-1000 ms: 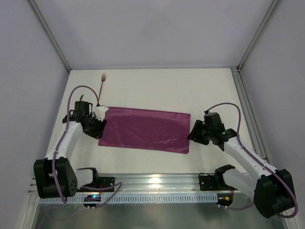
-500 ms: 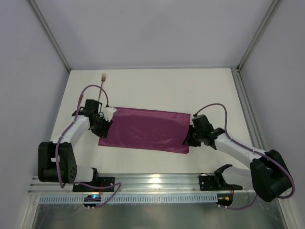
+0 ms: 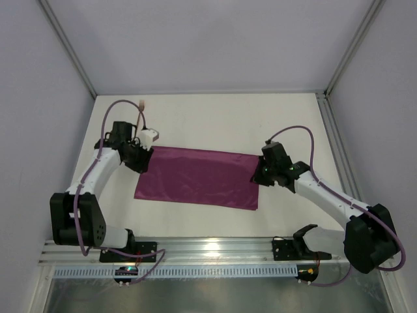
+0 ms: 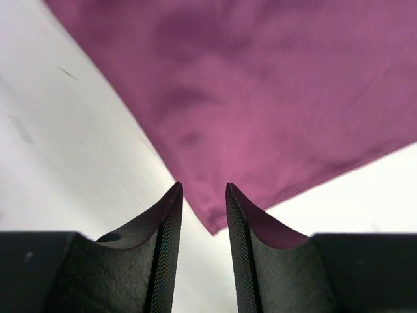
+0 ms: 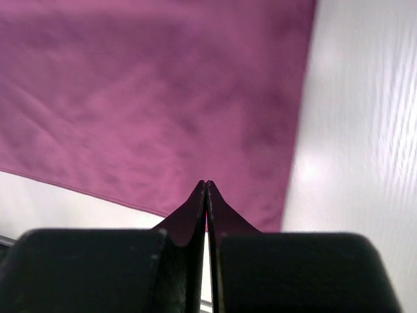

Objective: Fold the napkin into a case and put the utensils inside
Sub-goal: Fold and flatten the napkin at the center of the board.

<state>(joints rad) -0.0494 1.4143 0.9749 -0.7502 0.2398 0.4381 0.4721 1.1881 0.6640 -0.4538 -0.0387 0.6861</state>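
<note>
The plum-purple napkin (image 3: 199, 177) lies flat on the white table, folded to a long rectangle. My left gripper (image 3: 144, 156) hangs over its left edge. In the left wrist view that gripper (image 4: 203, 186) is open, and a corner of the napkin (image 4: 260, 98) points into the gap between its fingers. My right gripper (image 3: 256, 175) is at the napkin's right edge. Seen from the right wrist, it (image 5: 206, 182) is shut over the napkin (image 5: 143, 98), and no cloth shows between its fingers. Of the utensils, only the head and part of the handle of the brown fork (image 3: 141, 104) show, beyond the left arm.
An aluminium rail (image 3: 215, 248) carrying both arm bases runs along the near edge. A metal frame strip (image 3: 335, 143) borders the table on the right. Pale walls close the left, right and back sides. The left arm's purple cable (image 3: 124, 104) loops over the fork.
My left gripper moved away from me along the napkin's left edge towards its far corner. My right gripper shut and slid up the right edge. The napkin stayed put.
</note>
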